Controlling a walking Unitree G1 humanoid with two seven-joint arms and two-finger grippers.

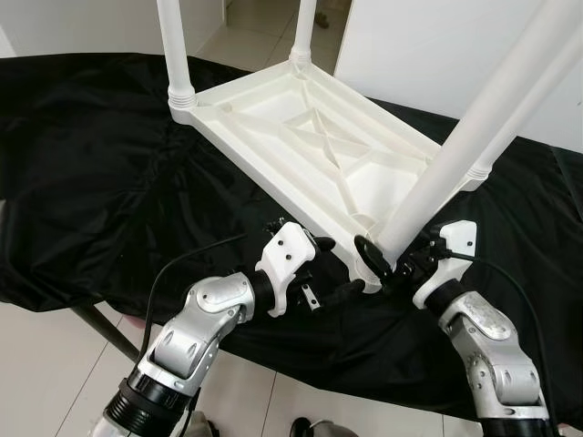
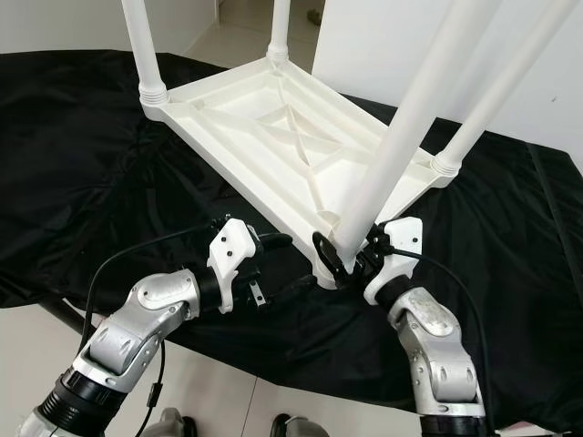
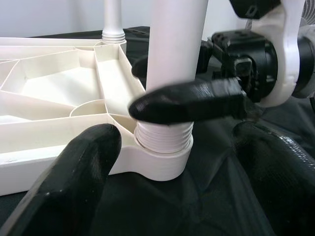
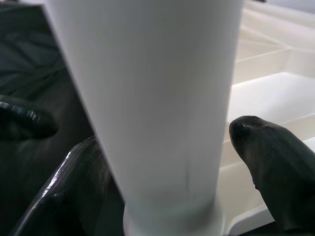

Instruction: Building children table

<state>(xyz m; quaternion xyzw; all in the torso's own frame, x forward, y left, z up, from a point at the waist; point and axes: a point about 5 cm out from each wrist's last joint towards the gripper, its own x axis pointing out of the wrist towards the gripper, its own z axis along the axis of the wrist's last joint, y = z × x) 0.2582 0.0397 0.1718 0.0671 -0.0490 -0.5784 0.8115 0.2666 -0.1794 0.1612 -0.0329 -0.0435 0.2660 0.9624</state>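
Observation:
A white plastic children's table (image 1: 319, 146) lies upside down on a black cloth (image 1: 91, 164). Its near leg (image 1: 474, 118) stands up from the threaded corner socket (image 3: 162, 157) closest to me. My right gripper (image 1: 387, 253) is open around this leg just above the socket, with one finger (image 3: 187, 101) lying across the tube and the leg (image 4: 147, 98) standing between both fingers, not held. My left gripper (image 1: 332, 269) is open, just left of the same corner. Its two fingers (image 3: 74, 187) are spread wide, low over the cloth, on either side of the socket.
Three more legs stand in the other corners: back left (image 1: 173, 45), back (image 1: 303, 32) and right (image 1: 519, 118). The cloth's front edge runs close under my arms, with tiled floor (image 1: 55, 364) below. A white wall (image 1: 428, 45) stands behind. A black cable (image 1: 182, 259) loops by my left arm.

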